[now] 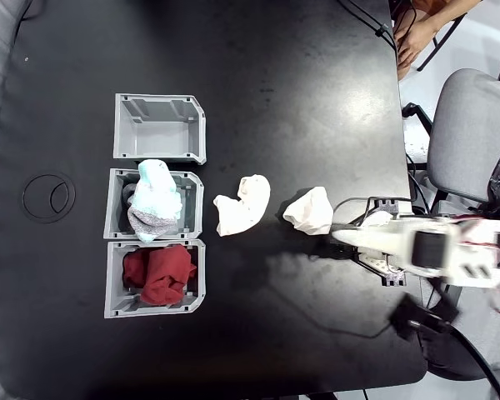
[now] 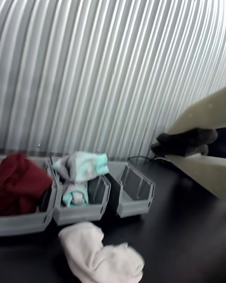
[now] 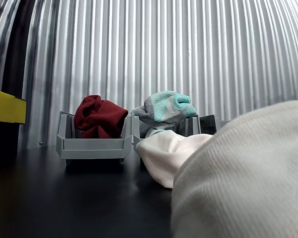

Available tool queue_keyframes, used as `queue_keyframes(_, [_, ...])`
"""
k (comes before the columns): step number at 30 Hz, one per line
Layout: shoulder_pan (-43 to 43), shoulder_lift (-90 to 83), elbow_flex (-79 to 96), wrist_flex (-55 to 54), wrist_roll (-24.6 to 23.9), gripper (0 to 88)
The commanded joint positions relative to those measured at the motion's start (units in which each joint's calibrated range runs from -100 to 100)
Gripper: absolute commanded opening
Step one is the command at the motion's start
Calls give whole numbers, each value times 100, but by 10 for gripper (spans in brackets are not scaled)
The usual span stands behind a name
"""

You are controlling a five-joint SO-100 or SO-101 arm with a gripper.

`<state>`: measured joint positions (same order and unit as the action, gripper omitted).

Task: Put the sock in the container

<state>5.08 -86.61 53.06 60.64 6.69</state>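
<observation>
Already the mint-and-grey sock [image 1: 156,202] lies in the middle bin [image 1: 117,208] of a column of three grey bins at the left of the black table [image 1: 300,83] in the fixed view, heaped above the rim with its pale end toward the empty bin [image 1: 158,125] and its speckled grey end toward the bin of dark red fabric [image 1: 158,275]. Its long axis runs along the column, top to bottom of that view.

Moving right, a cream-white sock [image 1: 243,205] lies near the middle bin, and a second cream-white sock [image 1: 310,210] lies further right, just beside the arm's tip in that view.

At the right edge the white arm [image 1: 425,246] is held well above the table, blurred, pointing left toward the bins. So the sock lies straight ahead of the gripper, well apart from it, with both cream socks between. In the wrist view the sock [image 2: 80,174] sits lower left in the middle bin [image 2: 80,212], and the gripper's pale fingers [image 2: 207,113] enter from the right with a dark part wedged where they meet; nothing seems to be held, but how far the jaws stand apart I cannot tell.

In the other view the sock [image 3: 164,109] tops its bin beside the red fabric [image 3: 99,116].

I judge the placing done; if anything remains, it is drawing clear.
</observation>
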Motion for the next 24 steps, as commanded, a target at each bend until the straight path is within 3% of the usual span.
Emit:
queue_keyframes(1, [-8, -687, 1339, -616, -31, 13])
queue_keyframes(8, [-8, -1306, 2484, -658, -25, 13])
queue_keyframes(24, [-16, -1281, 3287, -855, -25, 13])
